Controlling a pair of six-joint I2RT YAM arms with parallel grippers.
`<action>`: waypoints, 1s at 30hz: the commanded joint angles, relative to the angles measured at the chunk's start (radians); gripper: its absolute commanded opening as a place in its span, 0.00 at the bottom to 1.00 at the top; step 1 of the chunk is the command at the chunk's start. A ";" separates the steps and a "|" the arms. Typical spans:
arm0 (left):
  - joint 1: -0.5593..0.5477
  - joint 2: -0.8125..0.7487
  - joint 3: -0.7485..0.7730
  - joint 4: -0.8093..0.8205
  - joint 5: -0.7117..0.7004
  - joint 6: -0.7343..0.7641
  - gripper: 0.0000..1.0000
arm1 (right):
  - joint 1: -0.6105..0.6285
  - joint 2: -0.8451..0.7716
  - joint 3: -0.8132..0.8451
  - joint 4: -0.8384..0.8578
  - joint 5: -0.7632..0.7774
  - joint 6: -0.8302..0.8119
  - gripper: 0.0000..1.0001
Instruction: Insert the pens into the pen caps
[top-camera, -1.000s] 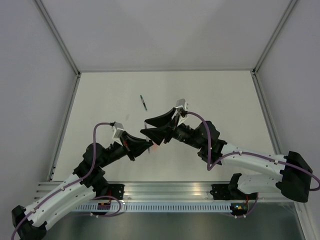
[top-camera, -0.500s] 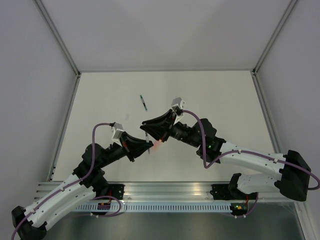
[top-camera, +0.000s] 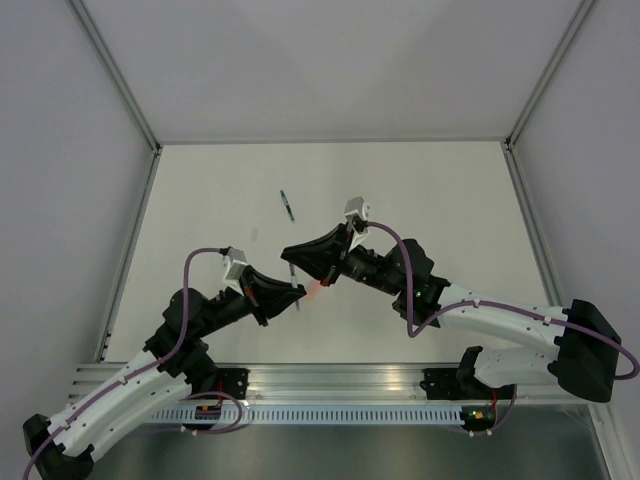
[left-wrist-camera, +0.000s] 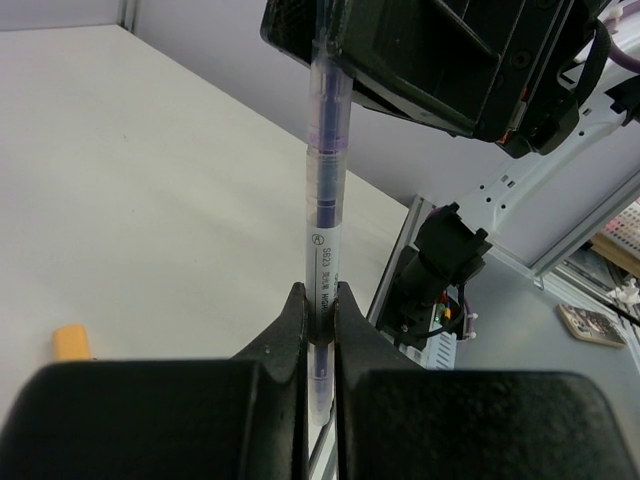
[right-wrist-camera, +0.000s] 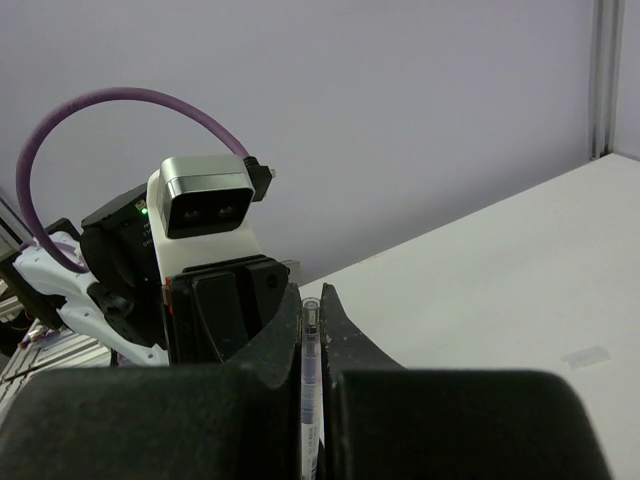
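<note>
A thin clear pen (left-wrist-camera: 322, 215) with purple ink stands nearly upright between my two grippers. My left gripper (left-wrist-camera: 320, 294) is shut on its lower part, with the butt end poking out below the fingers. My right gripper (right-wrist-camera: 312, 298) is shut on the pen's upper, clear capped end (left-wrist-camera: 329, 95). From above, the pen (top-camera: 294, 276) bridges the left gripper (top-camera: 296, 291) and the right gripper (top-camera: 291, 256). A dark teal pen (top-camera: 288, 205) lies on the table beyond them. A stubby orange-yellow cap (left-wrist-camera: 72, 342) lies on the table beside the left gripper, also seen as an orange spot (top-camera: 316, 291) from above.
The white table (top-camera: 430, 190) is walled by grey panels and aluminium posts (top-camera: 115, 75). A metal rail (top-camera: 340, 380) with the arm bases runs along the near edge. In the right wrist view the left arm's camera (right-wrist-camera: 205, 205) sits above and to the left of the pen.
My right gripper has closed from wide open onto the pen's upper end and shifted slightly left toward the left gripper. The left gripper kept its hold on the pen.
</note>
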 joint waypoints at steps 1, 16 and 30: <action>0.001 -0.005 0.025 0.020 -0.104 -0.001 0.02 | 0.012 0.012 -0.056 0.000 -0.112 0.026 0.00; 0.003 0.061 0.162 -0.085 -0.195 -0.006 0.02 | 0.012 -0.058 -0.189 0.012 -0.177 0.052 0.00; 0.003 0.164 0.303 -0.120 -0.300 0.025 0.02 | 0.012 -0.025 -0.240 0.035 -0.252 0.154 0.00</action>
